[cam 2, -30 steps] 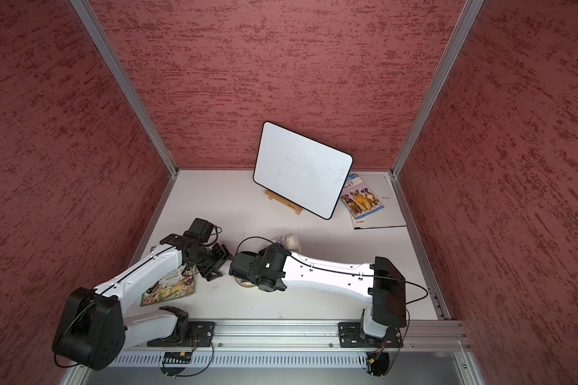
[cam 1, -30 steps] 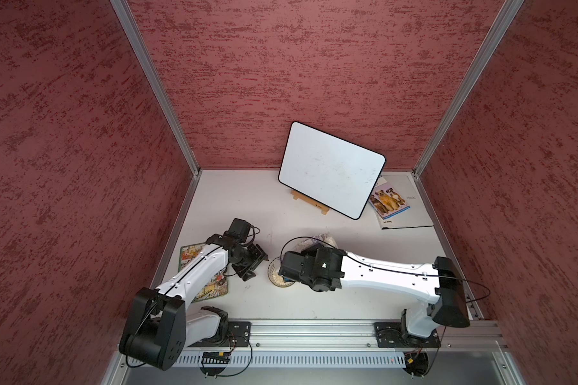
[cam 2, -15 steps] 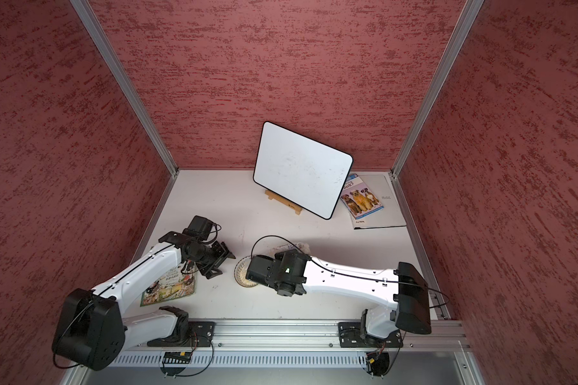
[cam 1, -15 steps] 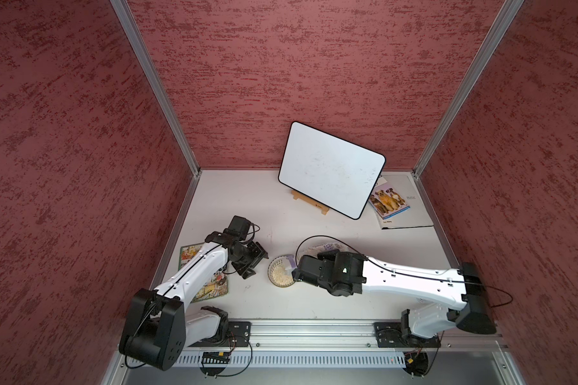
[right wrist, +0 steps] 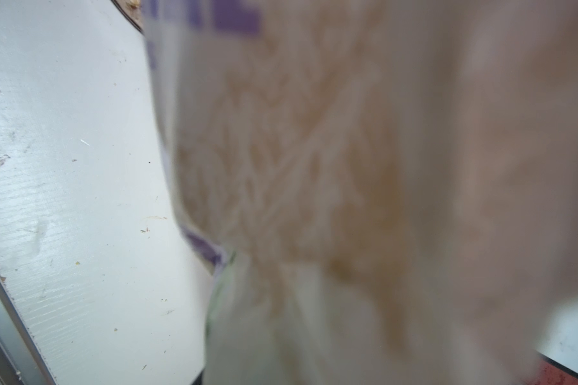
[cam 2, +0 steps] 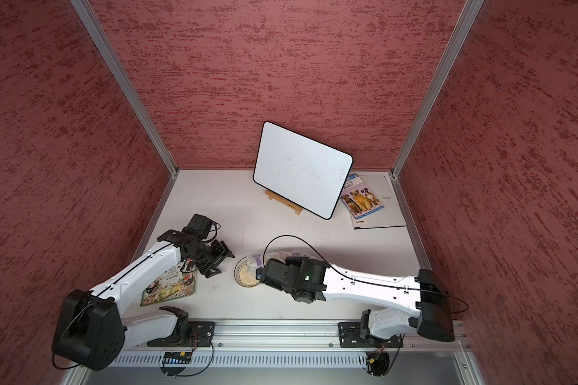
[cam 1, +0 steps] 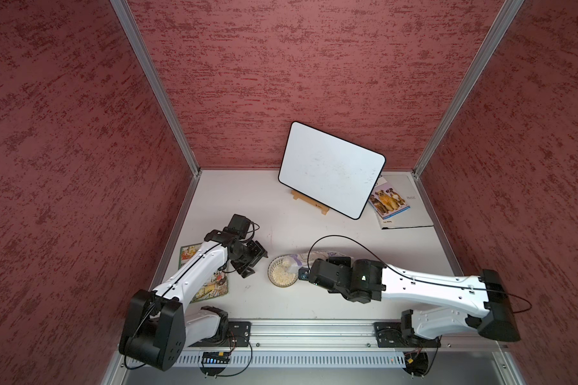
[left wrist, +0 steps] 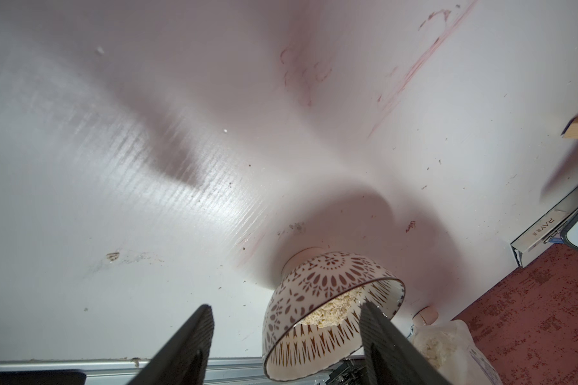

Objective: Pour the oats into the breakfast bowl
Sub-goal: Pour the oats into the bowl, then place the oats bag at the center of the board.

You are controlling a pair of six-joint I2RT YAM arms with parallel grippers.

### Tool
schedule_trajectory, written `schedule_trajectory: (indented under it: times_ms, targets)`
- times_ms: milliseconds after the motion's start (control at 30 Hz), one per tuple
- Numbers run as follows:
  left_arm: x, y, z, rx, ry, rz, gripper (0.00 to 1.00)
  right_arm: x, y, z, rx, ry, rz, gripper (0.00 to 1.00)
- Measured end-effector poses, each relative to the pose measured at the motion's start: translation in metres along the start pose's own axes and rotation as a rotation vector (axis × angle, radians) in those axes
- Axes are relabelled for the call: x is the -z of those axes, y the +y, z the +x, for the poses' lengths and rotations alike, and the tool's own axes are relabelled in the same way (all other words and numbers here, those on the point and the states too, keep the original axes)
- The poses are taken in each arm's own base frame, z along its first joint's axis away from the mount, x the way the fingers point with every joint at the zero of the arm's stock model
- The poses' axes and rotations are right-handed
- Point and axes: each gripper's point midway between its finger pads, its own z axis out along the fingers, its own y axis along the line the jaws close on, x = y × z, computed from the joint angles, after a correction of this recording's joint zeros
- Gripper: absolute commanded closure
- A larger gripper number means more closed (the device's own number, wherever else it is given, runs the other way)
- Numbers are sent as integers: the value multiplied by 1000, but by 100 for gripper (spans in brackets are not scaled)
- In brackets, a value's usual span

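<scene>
The breakfast bowl [cam 1: 269, 277] [cam 2: 236, 272] stands in the front middle of the table, patterned white, with a heap of pale oats [cam 1: 283, 275] inside. The clear oats pouch [cam 1: 309, 257] [cam 2: 282, 254] lies tipped with its mouth over the bowl's right rim. It fills the blurred right wrist view [right wrist: 331, 166] and hides the fingers; my right gripper [cam 1: 305, 270] is shut on it. My left gripper [cam 1: 251, 263] [left wrist: 285, 306] stands open and empty just left of the bowl [left wrist: 314, 290], apart from it.
A whiteboard [cam 1: 331, 170] on a wooden easel stands at the back, with a dog booklet [cam 1: 389, 200] on a grey folder to its right. A picture book [cam 1: 211, 288] lies under the left arm. A small pinkish disc [left wrist: 426, 315] sits to the right of the bowl. A metal rail [cam 1: 314, 330] runs along the front.
My right arm has shifted a little to the right, with the pouch still over the bowl's rim; more of the bowl and the oats in it now shows. The left arm has barely moved.
</scene>
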Motion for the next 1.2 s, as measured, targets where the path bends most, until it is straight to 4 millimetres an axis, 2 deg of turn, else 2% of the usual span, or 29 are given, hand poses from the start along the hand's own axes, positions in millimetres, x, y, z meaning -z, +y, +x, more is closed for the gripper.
schedule_trajectory:
  times_ms: [300,533,700,1000,1200]
  targets:
    - [16,-16,-4,-44,-32,35,27,4,8,7,-209,-128,-7,100]
    - [21,-14,-4,-58,-50,37,27,10,8,5,-364,-266,-4,100]
    - [26,-17,-3,-66,-61,57,27,13,8,13,-472,-352,12,100]
    - [33,-25,-4,-85,-84,108,27,25,-10,29,-789,-581,102,100]
    - [44,-42,-2,-127,-104,199,26,22,-22,30,-914,-618,169,100]
